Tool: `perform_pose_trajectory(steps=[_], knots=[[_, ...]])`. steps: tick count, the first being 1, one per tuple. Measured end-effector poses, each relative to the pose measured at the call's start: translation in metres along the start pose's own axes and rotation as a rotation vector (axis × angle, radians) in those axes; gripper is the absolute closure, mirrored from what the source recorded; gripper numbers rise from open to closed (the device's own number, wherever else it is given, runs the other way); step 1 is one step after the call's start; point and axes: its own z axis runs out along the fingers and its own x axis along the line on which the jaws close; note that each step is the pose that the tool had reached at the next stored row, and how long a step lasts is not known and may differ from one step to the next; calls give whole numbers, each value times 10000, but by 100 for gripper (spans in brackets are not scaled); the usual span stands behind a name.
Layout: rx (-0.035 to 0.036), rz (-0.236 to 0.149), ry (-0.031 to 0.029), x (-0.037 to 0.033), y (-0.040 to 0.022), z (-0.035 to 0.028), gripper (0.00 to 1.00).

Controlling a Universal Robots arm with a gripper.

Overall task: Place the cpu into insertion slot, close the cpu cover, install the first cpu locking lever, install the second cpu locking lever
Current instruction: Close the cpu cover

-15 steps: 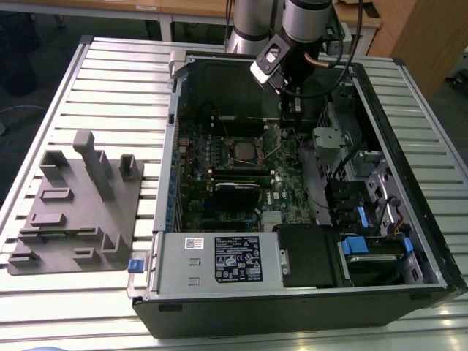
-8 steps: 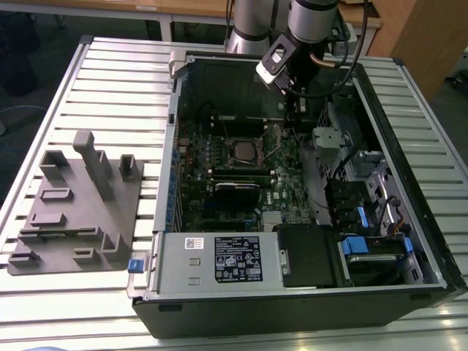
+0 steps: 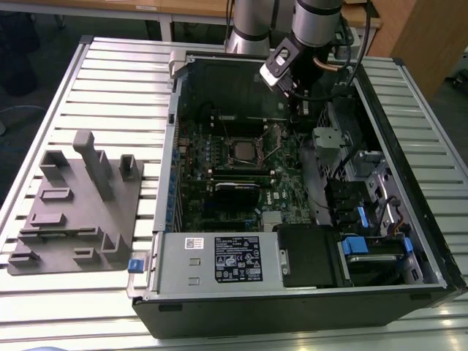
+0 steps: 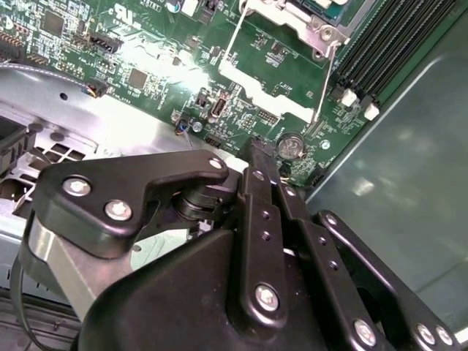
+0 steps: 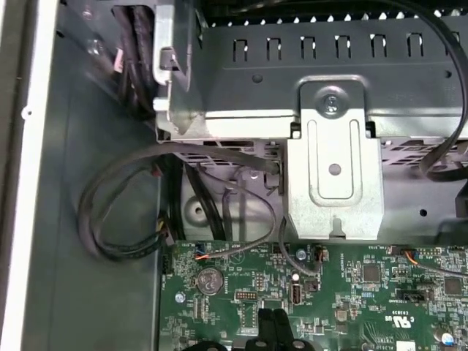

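Matt black metal end effector (image 4: 262, 159); glossy circuit board (image 4: 157, 51)

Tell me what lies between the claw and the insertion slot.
In the second wrist view, between the claw and the insertion slot: green circuit board, a coin battery near the claw, and two thin wire levers.

Arm (image 3: 316, 25) drops in steeply from the top of the exterior view, wrist pitched down, pincer (image 4: 262, 157) pointing downward. In both wrist views the fingers (image 5: 265, 325) are pressed together with no gap at the tips and nothing gripped. Linkage bars folded in tight.
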Motion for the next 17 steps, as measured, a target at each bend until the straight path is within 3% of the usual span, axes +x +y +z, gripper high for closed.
perform_pose_trajectory(steps=[3,10,14,17], knots=[[-2,72,-4,0,1,32,89],[-2,86,-7,-1,2,34,89],[60,86,-16,-1,1,50,89],[66,87,-24,-1,1,51,89]])
